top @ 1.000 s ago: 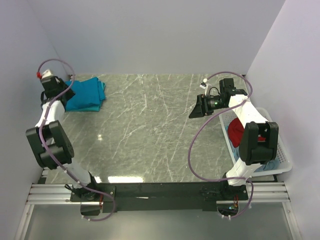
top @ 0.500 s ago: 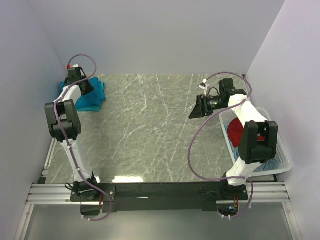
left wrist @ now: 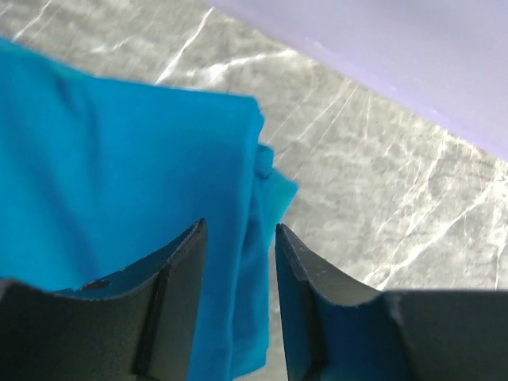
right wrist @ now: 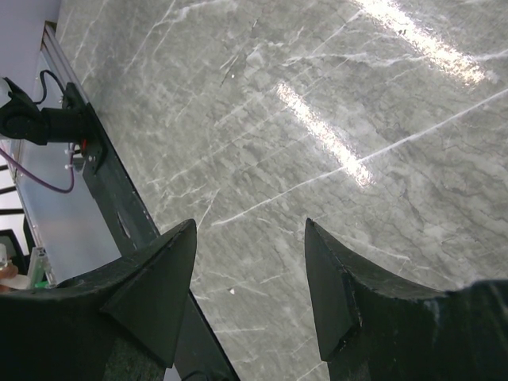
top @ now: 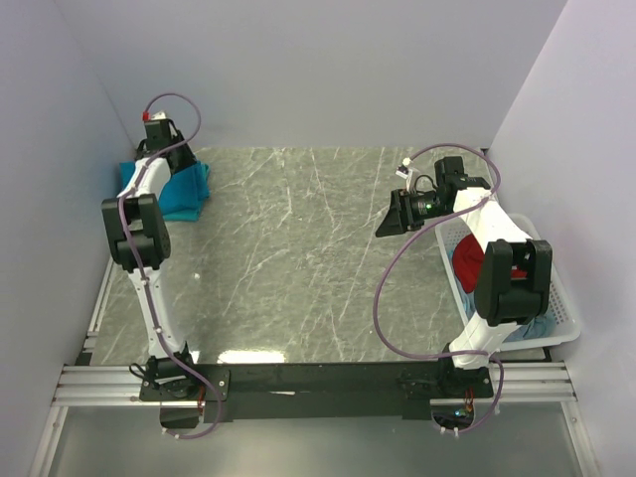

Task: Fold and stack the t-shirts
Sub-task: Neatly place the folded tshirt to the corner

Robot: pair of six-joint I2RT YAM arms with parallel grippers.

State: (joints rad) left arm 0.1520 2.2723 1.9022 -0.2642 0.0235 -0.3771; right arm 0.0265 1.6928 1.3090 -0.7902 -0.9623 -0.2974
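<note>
Since my left gripper (left wrist: 238, 238) hangs over the folded t-shirts (left wrist: 119, 182) with its jaws narrow and nothing pinched between them, I judge the step is finishing the stack. To do it well I should lift straight up, so neither fingertip drags the top layer. The teal stack lies in the far-left corner of the marble table (right wrist: 317, 119). Its side edge runs nearly in line with my fingers, and a lower layer pokes out just beyond it. My arm hides part of the pile, so I cannot tell its long axis. My right gripper (right wrist: 250, 238) hovers wide and empty over bare marble.
</note>
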